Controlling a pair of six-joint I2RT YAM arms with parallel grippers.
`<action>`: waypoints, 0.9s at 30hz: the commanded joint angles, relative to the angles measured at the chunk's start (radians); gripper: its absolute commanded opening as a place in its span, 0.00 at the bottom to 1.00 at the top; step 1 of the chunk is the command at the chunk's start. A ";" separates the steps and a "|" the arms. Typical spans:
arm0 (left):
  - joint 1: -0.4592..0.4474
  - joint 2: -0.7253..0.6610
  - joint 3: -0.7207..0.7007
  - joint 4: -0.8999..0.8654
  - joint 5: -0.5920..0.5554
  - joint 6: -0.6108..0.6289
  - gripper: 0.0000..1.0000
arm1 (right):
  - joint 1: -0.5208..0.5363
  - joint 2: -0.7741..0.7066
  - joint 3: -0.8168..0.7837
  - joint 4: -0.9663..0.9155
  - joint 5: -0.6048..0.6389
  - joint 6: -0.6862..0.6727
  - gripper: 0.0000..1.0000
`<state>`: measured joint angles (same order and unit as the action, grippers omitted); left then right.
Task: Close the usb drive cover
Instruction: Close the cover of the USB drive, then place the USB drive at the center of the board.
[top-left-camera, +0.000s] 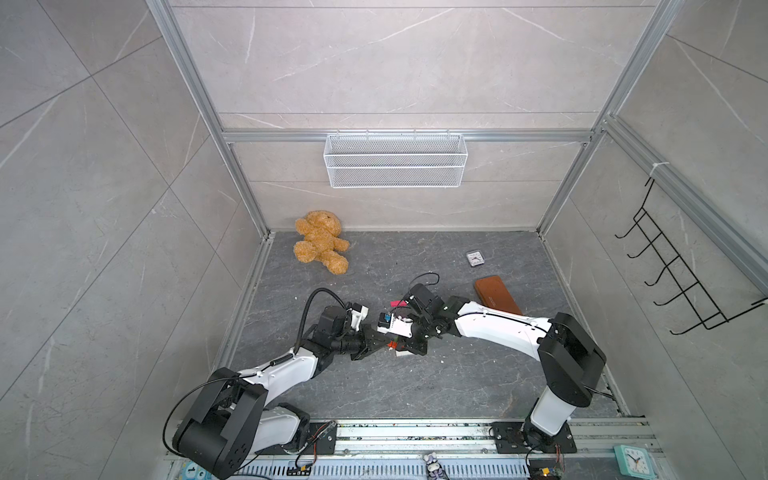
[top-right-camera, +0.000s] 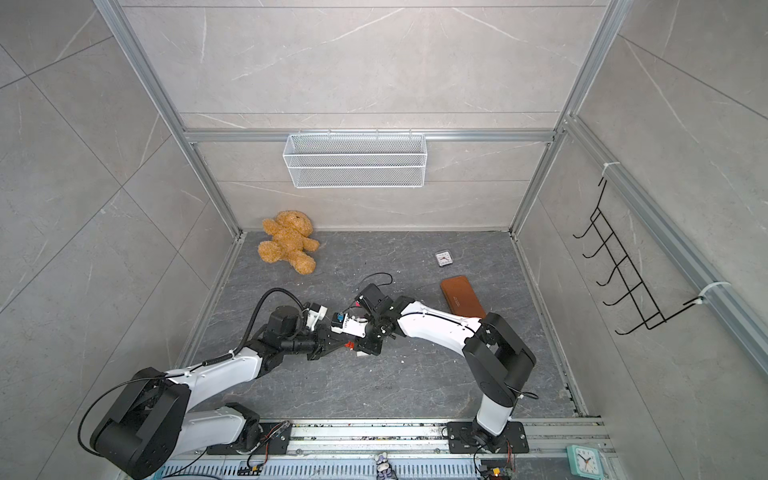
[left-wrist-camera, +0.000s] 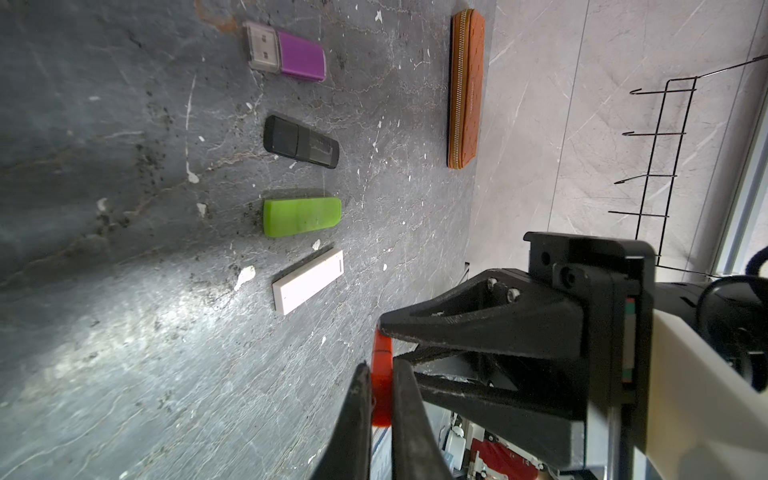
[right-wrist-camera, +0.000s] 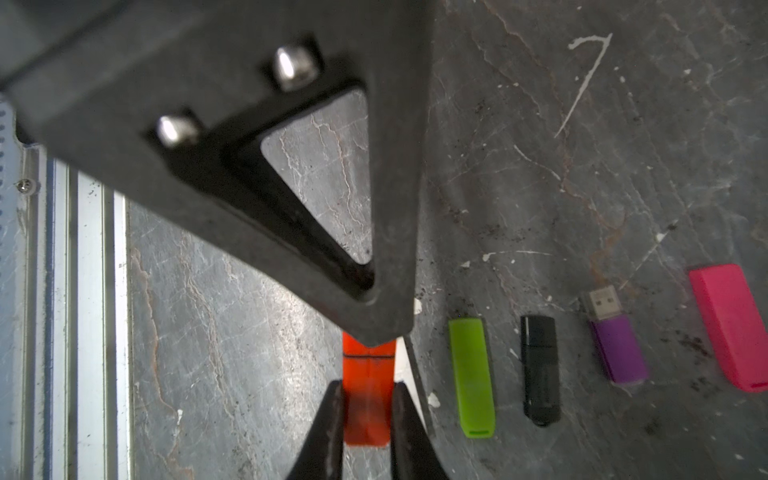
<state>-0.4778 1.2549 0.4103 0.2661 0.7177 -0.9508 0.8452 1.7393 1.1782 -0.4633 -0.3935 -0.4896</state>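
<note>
Orange usb drive (right-wrist-camera: 368, 399) (thin cross seam), gripped

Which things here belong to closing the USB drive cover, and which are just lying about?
In the job: orange USB drive, left gripper, right gripper.

Lying about: white drive, green drive, black drive, purple drive, pink drive, teddy bear, brown wallet, small clock.

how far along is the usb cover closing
Done, it seems: the orange usb drive shows only a thin seam, so its cap looks seated. In hand: right gripper clamps it; left gripper flanks its other end. Left: set it down beside the white usb drive.
</note>
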 joint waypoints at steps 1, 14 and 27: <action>-0.039 -0.021 0.035 -0.068 0.037 0.046 0.20 | 0.030 -0.027 0.021 0.213 -0.091 0.024 0.15; -0.018 -0.234 0.037 -0.294 -0.089 0.120 0.39 | 0.029 -0.068 -0.112 0.118 0.047 0.010 0.16; 0.107 -0.425 0.029 -0.498 -0.205 0.151 0.39 | 0.035 -0.064 -0.106 -0.101 0.163 -0.133 0.17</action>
<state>-0.3969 0.8665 0.4221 -0.1532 0.5655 -0.8291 0.8722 1.6989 1.0798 -0.4877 -0.2558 -0.5762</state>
